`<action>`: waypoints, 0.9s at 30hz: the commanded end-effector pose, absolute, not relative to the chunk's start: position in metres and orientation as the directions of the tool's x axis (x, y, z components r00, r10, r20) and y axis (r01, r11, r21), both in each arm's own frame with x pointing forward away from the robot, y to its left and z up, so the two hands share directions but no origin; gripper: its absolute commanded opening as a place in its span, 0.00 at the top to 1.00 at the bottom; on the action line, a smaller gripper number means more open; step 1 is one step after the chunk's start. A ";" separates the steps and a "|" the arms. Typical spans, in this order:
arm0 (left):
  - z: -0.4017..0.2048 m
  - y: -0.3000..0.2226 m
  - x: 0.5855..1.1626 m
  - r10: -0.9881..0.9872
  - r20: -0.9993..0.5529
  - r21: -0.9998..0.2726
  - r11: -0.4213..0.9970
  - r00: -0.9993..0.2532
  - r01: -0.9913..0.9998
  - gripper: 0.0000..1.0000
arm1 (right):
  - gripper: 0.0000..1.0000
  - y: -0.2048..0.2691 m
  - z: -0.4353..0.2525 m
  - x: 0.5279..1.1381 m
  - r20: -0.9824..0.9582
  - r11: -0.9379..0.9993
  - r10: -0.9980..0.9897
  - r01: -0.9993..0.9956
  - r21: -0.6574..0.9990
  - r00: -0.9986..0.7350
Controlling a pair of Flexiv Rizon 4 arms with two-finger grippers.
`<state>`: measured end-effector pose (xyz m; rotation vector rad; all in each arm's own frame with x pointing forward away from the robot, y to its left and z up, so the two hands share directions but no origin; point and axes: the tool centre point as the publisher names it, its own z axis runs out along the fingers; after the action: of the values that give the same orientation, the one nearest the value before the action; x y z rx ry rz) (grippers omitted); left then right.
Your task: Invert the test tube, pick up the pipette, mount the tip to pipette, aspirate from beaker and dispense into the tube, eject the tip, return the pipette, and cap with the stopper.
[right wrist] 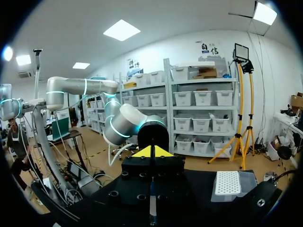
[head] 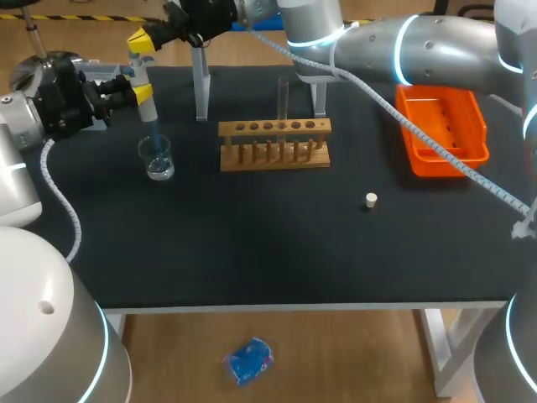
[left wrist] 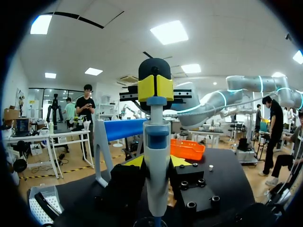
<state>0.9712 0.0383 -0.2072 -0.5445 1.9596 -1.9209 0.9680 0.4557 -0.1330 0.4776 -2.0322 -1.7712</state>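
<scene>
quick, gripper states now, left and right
left gripper: shut on the grey-white plastic pipette.
right gripper: fingers shut, holding nothing, at the pipette's top.

Black table top (head: 277, 252) on a pale frame. Left part: a small glass beaker (head: 157, 159), upright. Middle: a wooden rack (head: 274, 144), its long side parallel to the front edge. Just behind it are the pale legs of a stand (head: 201, 88). Right part: an orange tray (head: 440, 126), set at an angle. A white stopper (head: 371, 200) lies between rack and tray, nearer the front. A white tip box (right wrist: 228, 183) sits close to an edge.
</scene>
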 end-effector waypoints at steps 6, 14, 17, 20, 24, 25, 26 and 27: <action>-0.205 0.038 0.972 -0.496 0.022 -0.999 0.010 -0.868 -0.031 1.00 | 1.00 0.456 -0.140 0.973 0.082 0.142 -0.509 0.010 0.990 -0.857; -0.205 0.038 0.972 -0.496 0.022 -0.999 0.010 -0.868 -0.031 1.00 | 1.00 0.455 -0.146 0.972 0.091 0.144 -0.505 0.020 0.989 -0.858; -0.205 0.038 0.972 -0.496 0.022 -0.999 0.010 -0.868 -0.031 1.00 | 1.00 0.456 -0.148 0.971 0.095 0.143 -0.505 0.026 0.989 -0.858; -0.205 0.038 0.972 -0.496 0.022 -0.999 0.010 -0.868 -0.031 1.00 | 1.00 0.456 -0.150 0.971 0.098 0.143 -0.503 0.029 0.989 -0.859; -0.205 0.038 0.972 -0.496 0.022 -0.999 0.010 -0.868 -0.031 1.00 | 1.00 0.457 -0.152 0.970 0.102 0.144 -0.502 0.033 0.989 -0.859; -0.205 0.038 0.972 -0.496 0.022 -0.999 0.010 -0.868 -0.031 1.00 | 1.00 0.456 -0.152 0.970 0.103 0.144 -0.501 0.034 0.989 -0.859; -0.205 0.038 0.972 -0.496 0.022 -0.999 0.010 -0.868 -0.031 1.00 | 1.00 0.456 -0.153 0.970 0.104 0.144 -0.501 0.035 0.989 -0.859; -0.205 0.038 0.972 -0.496 0.022 -0.999 0.010 -0.868 -0.031 1.00 | 1.00 0.456 -0.153 0.970 0.105 0.144 -0.501 0.037 0.989 -0.859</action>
<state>0.9710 0.0382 -0.2088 -0.5450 1.9587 -1.9206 0.9678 0.4554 -0.1466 0.4391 -2.0212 -1.7644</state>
